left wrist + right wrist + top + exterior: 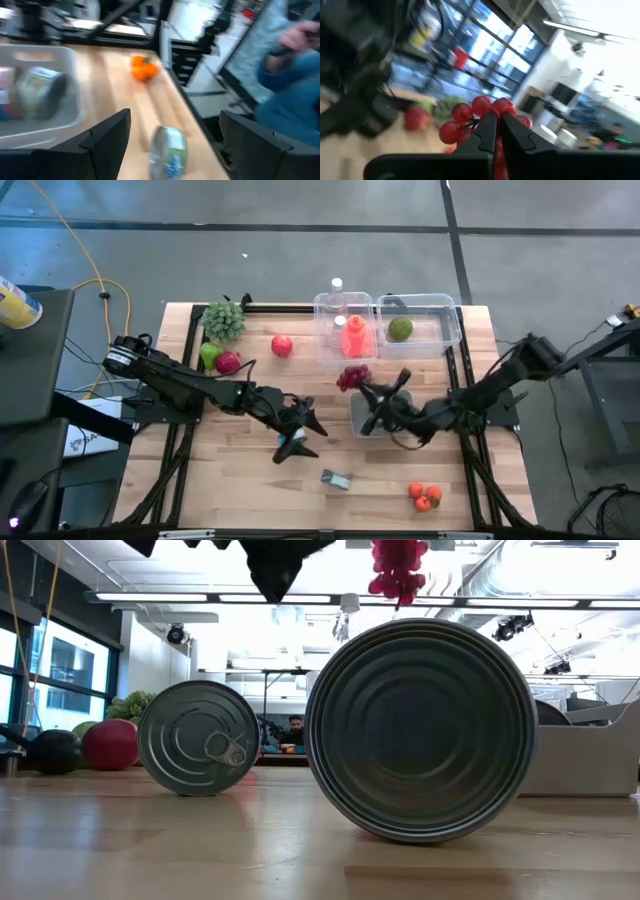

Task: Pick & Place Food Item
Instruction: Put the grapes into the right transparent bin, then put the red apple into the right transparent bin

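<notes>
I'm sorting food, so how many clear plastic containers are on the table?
2. They stand side by side at the table's far edge: the left clear container holds an orange item, the right clear container a green fruit. None seems hidden.

Grey concrete floor [300,202] surrounds the wooden table [240,480]; bright ceiling strip lights [170,597] and tall windows [70,665] at left.

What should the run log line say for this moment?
right gripper: shut on red grapes, lifted | left gripper: open, over table, near can
</notes>
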